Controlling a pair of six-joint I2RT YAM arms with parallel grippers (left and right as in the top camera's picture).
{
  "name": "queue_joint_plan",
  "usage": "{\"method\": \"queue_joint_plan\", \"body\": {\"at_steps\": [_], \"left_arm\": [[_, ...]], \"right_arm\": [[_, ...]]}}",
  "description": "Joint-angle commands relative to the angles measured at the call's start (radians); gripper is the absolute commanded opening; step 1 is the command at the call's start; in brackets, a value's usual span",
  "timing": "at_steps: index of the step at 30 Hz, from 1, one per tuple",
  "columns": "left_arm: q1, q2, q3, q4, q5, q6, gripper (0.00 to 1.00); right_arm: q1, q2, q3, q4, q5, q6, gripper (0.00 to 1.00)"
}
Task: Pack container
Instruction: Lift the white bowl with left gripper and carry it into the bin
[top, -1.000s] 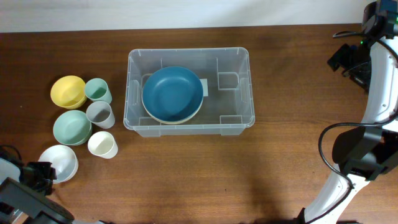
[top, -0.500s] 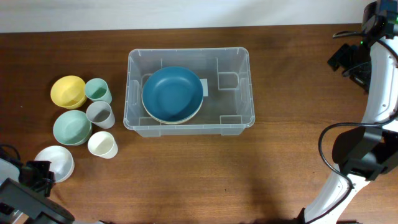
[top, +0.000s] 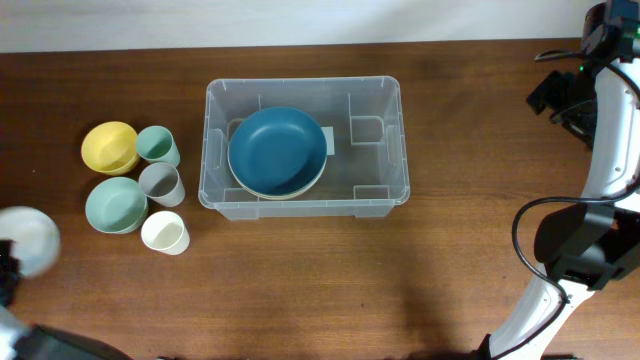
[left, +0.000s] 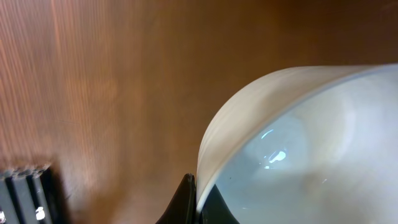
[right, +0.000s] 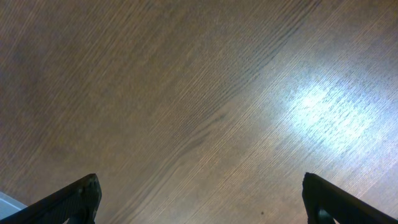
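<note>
The clear container (top: 300, 83) stands at the table's middle, with a blue bowl (top: 277, 150) stacked on a pale one inside it. A white bowl (top: 28, 240), blurred, is at the far left edge. In the left wrist view my left gripper (left: 198, 205) is shut on the rim of that white bowl (left: 298, 149), one finger inside and one outside. My right gripper (right: 199, 198) is open over bare wood, with nothing between its fingers. The right arm (top: 610, 130) stands along the right edge, far from the container.
Left of the container stand a yellow bowl (top: 108, 146), a green cup (top: 155, 144), a grey cup (top: 159, 183), a green bowl (top: 115, 204) and a white cup (top: 164, 232). The container's right half holds nothing.
My left gripper closed on the white bowl's rim, and the bowl moved left, toward the table's edge. The right arm has not moved.
</note>
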Motion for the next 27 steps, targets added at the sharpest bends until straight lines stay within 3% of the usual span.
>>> {"method": "queue_joint_plan", "body": {"at_steps": [1,5,10,16,19,23,27], "left_arm": [[-0.042,-0.113,0.133,-0.003,0.155,0.001,0.01],[-0.203,-0.167,0.221,0.042,0.324,0.001,0.01],[-0.624,-0.181,0.281,0.200,0.328,0.087,0.01],[-1.125,-0.115,0.281,0.381,0.023,0.154,0.01],[-1.302,-0.037,0.281,0.442,-0.082,0.191,0.01],[-1.455,0.091,0.281,0.513,-0.090,0.221,0.01],[-1.502,0.209,0.281,0.538,-0.088,0.246,0.01]], "right_arm": [[-0.001,0.006,-0.004,0.001,0.002,0.009,0.99],[-0.001,0.006,-0.004,0.001,0.002,0.009,0.99],[-0.001,0.006,-0.004,0.001,0.002,0.009,0.99],[-0.001,0.006,-0.004,0.001,0.002,0.009,0.99],[-0.001,0.006,-0.004,0.001,0.002,0.009,0.99],[-0.001,0.006,-0.004,0.001,0.002,0.009,0.99],[-0.001,0.006,-0.004,0.001,0.002,0.009,0.99]]}}
